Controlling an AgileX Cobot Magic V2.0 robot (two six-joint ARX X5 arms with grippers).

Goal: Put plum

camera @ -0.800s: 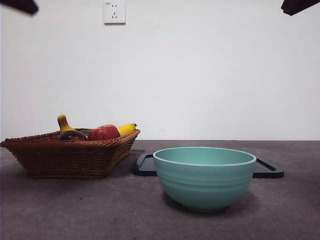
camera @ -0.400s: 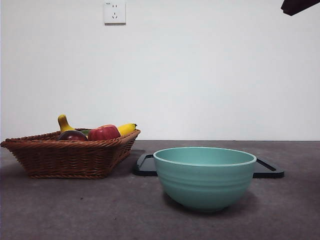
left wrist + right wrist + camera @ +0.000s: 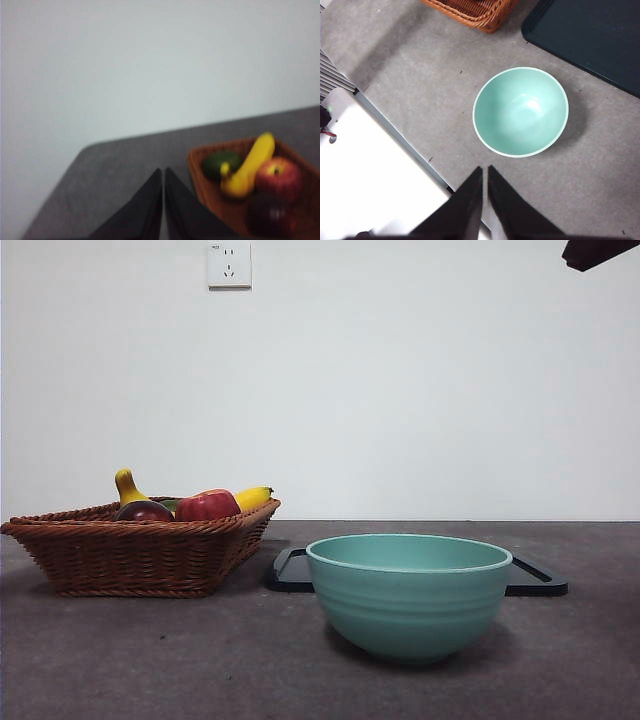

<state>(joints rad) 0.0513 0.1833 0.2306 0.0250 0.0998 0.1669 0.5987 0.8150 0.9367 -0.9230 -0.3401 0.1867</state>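
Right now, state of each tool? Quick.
Left tool: closed, empty, above the table short of the brown wicker basket.
Right tool: closed, empty, high over the table near the mint-green round bowl.

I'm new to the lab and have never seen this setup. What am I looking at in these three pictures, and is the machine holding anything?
It is a two-armed robot at a table. One picture looks level across the table: a wicker basket holding a dark plum, a red apple and a banana, then a teal bowl in front of a black tray. The other two come from cameras on the wrists. The left gripper is near the basket; the right gripper looks down on the bowl. Both are shut and hold nothing.
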